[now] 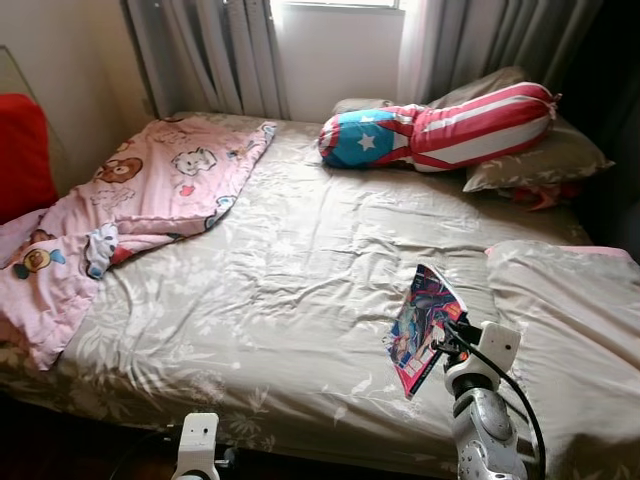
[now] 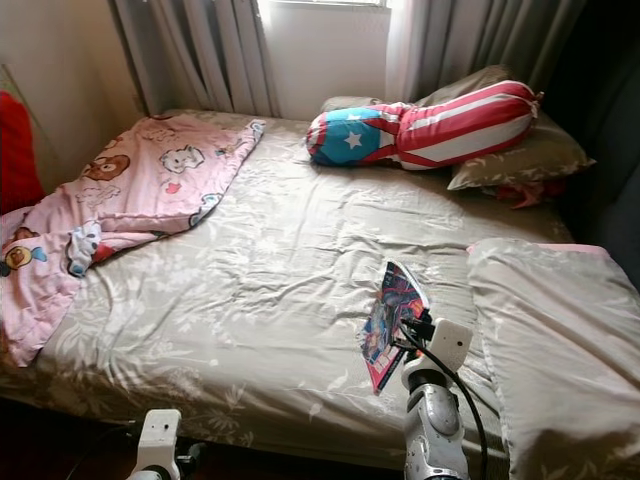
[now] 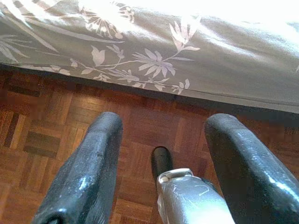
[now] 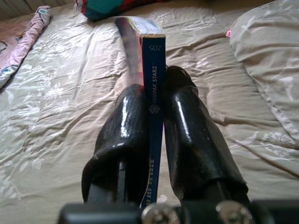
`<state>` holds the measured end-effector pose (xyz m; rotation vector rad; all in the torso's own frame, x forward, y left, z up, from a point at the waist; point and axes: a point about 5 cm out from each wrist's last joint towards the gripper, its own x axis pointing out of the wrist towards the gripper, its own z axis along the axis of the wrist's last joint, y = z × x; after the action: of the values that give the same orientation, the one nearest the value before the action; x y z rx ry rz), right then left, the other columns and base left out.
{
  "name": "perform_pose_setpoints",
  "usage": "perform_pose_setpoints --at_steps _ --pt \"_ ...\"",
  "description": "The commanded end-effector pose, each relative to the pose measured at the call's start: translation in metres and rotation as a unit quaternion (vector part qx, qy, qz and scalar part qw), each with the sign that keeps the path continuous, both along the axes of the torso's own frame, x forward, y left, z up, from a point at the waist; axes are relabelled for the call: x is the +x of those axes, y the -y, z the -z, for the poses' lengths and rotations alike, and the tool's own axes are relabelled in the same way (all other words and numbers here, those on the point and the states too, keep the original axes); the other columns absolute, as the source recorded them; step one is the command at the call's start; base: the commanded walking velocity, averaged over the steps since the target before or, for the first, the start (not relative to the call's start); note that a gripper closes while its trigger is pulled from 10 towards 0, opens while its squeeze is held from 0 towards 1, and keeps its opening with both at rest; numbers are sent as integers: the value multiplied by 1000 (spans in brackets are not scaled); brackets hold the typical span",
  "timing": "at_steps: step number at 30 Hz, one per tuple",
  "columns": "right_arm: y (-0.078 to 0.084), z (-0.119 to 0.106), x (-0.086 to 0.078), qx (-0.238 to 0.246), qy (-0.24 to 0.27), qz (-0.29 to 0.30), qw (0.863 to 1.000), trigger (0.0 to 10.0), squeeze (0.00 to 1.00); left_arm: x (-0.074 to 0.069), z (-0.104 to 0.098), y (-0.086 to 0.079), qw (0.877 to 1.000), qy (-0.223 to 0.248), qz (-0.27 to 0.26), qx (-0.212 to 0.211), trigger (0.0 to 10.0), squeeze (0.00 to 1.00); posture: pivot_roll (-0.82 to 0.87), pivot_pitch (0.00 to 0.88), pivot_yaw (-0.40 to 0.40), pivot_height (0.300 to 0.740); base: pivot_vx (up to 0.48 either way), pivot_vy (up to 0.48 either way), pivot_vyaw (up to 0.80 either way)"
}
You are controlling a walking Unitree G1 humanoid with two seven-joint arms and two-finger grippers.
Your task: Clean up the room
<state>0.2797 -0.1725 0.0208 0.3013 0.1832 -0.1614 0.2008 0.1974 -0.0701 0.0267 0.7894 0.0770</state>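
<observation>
A colourful comic book (image 1: 422, 325) is held upright over the bed's near right part. My right gripper (image 4: 155, 116) is shut on the book's blue spine (image 4: 154, 93), one black finger on each side. The right arm (image 1: 480, 400) rises from the bottom edge. My left gripper (image 3: 161, 154) hangs low by the bed's front edge, open above the parquet floor (image 3: 42, 135) with nothing between its fingers (image 3: 88, 172). A pink cartoon blanket (image 1: 150, 190) lies crumpled on the bed's left side.
The bed (image 1: 290, 280) has a beige floral sheet. A stars-and-stripes bolster (image 1: 440, 125) and beige pillows (image 1: 540, 155) lie at the head. A folded beige blanket lies at the right. Something red (image 1: 22, 150) stands at the left. Curtains (image 1: 210, 50) hang behind.
</observation>
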Motion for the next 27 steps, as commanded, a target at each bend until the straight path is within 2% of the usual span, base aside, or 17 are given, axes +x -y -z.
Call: perform_pose_setpoints --at_steps 1,5,21,27 --pt "2 -9 6 -2 22 4 1000 10000 0 0 0 -1 1000 1 0 -1 10000 0 -42 0 -28 724 0 0 0" --pt "2 -7 6 -3 14 5 1000 10000 0 0 0 -1 1000 -3 4 4 10000 0 -41 0 -29 724 0 0 0" --pt "2 -9 9 -6 12 2 1000 10000 0 -3 1 0 1000 -5 6 5 10000 0 -40 0 -31 724 278 0 -734" --pt "0 -9 8 -9 17 0 1000 10000 0 -4 2 0 1000 -6 6 5 10000 0 -39 0 -31 724 309 0 0"
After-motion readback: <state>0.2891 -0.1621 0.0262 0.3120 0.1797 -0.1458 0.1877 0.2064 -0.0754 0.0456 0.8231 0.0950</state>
